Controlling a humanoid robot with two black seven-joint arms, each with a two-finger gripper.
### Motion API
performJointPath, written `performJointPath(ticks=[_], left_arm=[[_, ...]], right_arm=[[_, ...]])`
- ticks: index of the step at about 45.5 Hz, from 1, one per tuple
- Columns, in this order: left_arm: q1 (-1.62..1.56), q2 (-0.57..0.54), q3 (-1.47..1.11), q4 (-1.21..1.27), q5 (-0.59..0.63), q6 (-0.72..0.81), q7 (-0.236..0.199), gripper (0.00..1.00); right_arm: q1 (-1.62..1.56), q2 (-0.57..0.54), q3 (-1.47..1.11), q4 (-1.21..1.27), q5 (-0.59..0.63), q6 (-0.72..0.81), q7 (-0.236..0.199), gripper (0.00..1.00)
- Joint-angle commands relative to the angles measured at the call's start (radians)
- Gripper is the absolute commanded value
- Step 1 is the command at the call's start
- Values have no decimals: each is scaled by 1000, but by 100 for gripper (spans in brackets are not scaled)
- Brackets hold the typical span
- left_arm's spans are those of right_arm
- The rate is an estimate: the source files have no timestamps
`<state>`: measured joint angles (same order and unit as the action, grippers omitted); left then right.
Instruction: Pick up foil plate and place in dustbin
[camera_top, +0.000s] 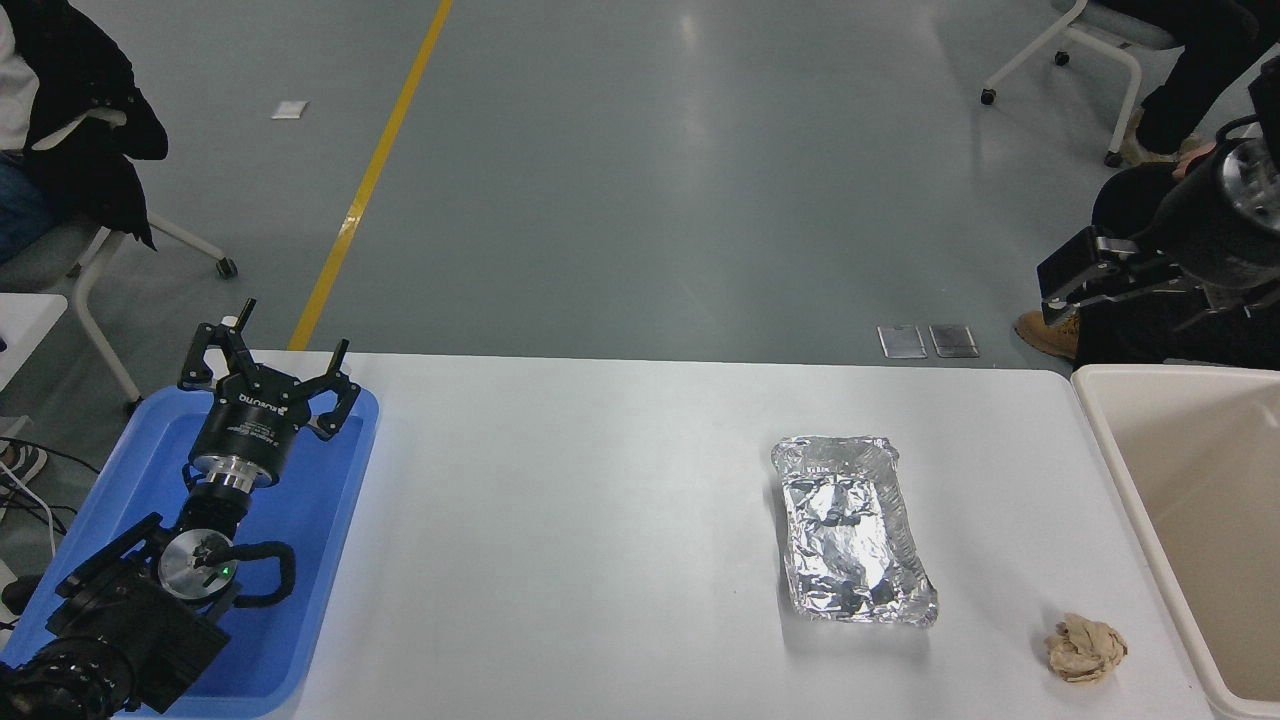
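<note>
The foil plate (852, 530) lies flat on the white table (580, 520), right of centre, with its long side running away from me. The dustbin (1180, 500) stands at the table's right end, cream-beige, and the part of its inside that shows is bare. My right gripper (1075, 275) hangs in the air at the right edge, beyond the table's far side and above the dustbin's far-left corner, far from the foil plate. It is seen side-on against dark clothing. My left gripper (275, 345) is parked, open and empty, over a blue tray.
The blue tray (330, 520) sits at the table's left end under the left arm. A small crumpled tan paper ball (1085, 647) lies near the front edge, between the plate and the dustbin. People sit on chairs at the far left (60, 110) and far right (1180, 80).
</note>
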<state>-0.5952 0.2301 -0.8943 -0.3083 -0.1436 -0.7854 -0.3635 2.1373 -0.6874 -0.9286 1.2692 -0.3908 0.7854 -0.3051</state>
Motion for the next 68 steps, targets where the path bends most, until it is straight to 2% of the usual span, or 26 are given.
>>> performJointPath(ticks=[1,45,53,61,68], left_arm=[[0,0,0,0,-1,0,0,100],[-1,0,2,0,1,0,0,100],[-1,0,2,0,1,0,0,100],[-1,0,0,0,1,0,0,100],[-1,0,2,-2,1,0,0,100]], right_arm=[[-36,-1,7,-39,7,0,0,100],[-106,11,54,-80,12,0,4,100],[-221,81,63,-82,-3,0,6,100],[-349,184,111,-103,-36,-138,11,100],[-493,285,185,-217,-80,-210,12,100]])
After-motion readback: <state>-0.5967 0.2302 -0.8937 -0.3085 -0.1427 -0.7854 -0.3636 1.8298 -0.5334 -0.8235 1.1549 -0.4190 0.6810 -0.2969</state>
